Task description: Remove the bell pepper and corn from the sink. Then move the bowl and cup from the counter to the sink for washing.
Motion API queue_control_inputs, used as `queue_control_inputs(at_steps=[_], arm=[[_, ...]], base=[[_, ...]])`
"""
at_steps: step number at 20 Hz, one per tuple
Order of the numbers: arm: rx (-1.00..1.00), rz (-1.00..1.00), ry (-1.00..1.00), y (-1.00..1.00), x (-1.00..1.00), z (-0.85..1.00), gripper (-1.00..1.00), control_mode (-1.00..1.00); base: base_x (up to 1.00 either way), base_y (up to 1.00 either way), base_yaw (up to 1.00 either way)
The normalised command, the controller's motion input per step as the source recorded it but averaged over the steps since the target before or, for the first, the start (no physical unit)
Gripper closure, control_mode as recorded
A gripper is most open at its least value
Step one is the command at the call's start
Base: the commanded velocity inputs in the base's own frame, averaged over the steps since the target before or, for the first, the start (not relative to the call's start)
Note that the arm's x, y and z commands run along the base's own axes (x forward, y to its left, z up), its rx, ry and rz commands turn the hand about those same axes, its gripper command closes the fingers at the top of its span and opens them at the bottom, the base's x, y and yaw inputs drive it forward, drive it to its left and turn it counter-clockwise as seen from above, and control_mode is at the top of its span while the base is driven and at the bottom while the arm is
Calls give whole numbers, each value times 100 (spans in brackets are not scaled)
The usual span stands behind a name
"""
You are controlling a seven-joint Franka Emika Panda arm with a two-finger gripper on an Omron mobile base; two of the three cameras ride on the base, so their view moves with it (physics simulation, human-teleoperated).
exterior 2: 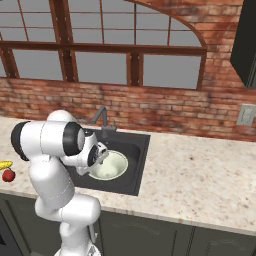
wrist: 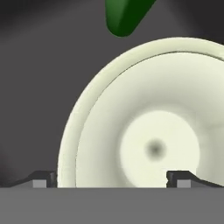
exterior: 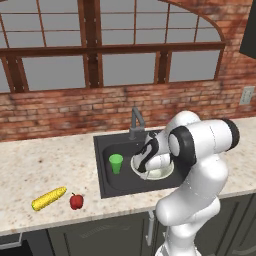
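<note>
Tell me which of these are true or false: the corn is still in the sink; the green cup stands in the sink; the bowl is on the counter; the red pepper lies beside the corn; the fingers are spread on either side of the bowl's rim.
1. The corn is in the sink. False: it lies on the counter, left of the sink.
2. The green cup stands in the sink. True.
3. The bowl is on the counter. False: it sits in the sink, right of the cup.
4. The bell pepper lies beside the corn. True.
5. The fingers are spread on either side of the bowl's rim. True.
</note>
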Motion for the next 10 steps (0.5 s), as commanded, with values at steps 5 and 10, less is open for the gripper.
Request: queue_control_inputs(at_steps=[5, 10], arm=[[1, -16, 0, -10, -10, 28, -100, -100], [2, -16, 0, -10, -11, 29, -100, -100]], base=[[0, 0, 0], [0, 0, 0]])
